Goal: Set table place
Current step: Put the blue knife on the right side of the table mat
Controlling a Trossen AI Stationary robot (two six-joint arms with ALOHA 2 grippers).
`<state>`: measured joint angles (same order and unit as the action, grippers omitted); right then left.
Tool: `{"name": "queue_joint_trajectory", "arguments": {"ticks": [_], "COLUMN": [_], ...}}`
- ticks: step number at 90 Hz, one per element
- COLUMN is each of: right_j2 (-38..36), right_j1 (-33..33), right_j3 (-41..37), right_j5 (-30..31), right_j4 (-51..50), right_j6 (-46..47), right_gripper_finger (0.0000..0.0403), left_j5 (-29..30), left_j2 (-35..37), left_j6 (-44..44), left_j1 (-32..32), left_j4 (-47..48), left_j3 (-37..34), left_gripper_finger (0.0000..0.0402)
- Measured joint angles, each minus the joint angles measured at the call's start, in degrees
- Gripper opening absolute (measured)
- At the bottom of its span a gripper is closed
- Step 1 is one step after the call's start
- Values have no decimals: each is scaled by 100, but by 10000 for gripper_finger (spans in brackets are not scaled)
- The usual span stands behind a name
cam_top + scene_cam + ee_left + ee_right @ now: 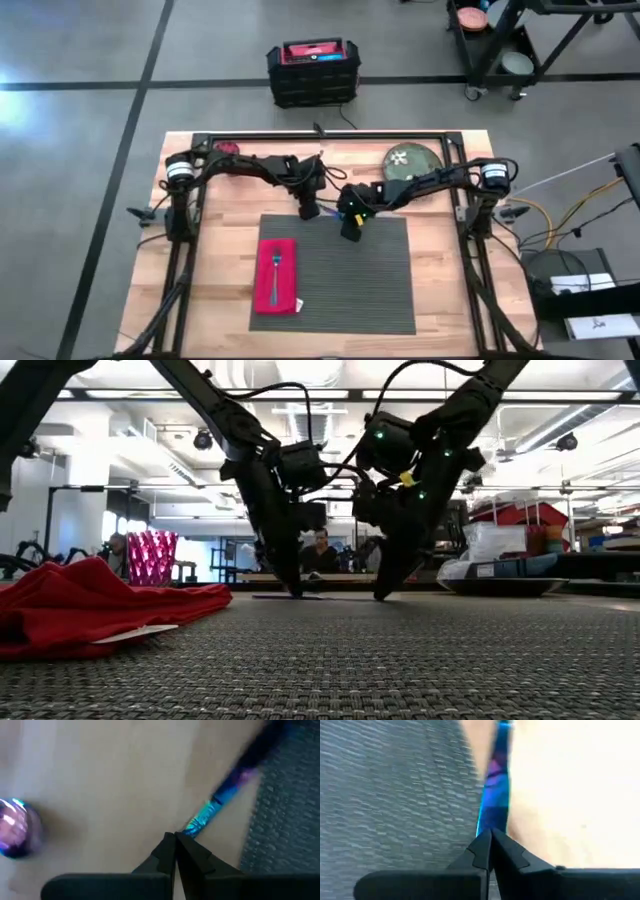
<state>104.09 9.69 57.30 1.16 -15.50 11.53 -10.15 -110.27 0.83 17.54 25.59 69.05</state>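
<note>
A dark grey ribbed placemat (340, 272) lies in the middle of a light wooden table (445, 290), seen from above. On its left part sits a red cloth napkin (278, 276) with a fork (275, 270) lying on top. At the far right of the table is a green plate (413, 163) with a pale pattern, and at the far left a pink faceted glass (228, 149).

Both dark arms reach in toward the far edge of the placemat. The left gripper (309, 211) points down just beyond the mat's far edge, left of centre. In its wrist view the two fingers are clenched together at the tip of an iridescent blue utensil (220, 802) lying on the wood beside the mat.

The right gripper (351, 232) is down at the mat's far edge, near the centre and just beside the left one. Its wrist view shows the fingers pinched together on a blue-purple iridescent utensil (495, 790) at the mat's border.

In the level view, both grippers touch down at the far side of the mat, with a seated person (320, 552) in the room behind.
</note>
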Motion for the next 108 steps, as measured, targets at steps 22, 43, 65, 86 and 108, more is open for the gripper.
{"name": "queue_joint_trajectory", "arguments": {"ticks": [22,43,65,86,108], "right_j2": [22,-307,-319,-176,-177], "right_j1": [376,388,302,204,171], "right_j3": [279,406,-183,-405,-411], "right_j5": [535,212,-121,-125,-124], "right_j4": [13,-294,627,1433,1495], "right_j6": [-196,-162,487,805,736], "right_gripper_finger": [0,0,0,0,0], "left_j5": [-577,-36,-51,-169,-85], "left_j2": [35,417,536,450,682], "left_j6": [263,160,173,606,724], "left_j1": [-378,-453,-502,-700,-877], "left_j4": [-204,-160,-811,-2142,-1986], "left_j3": [-4,89,-565,-1122,-1159], "left_gripper_finger": [0,0,0,0,0]}}
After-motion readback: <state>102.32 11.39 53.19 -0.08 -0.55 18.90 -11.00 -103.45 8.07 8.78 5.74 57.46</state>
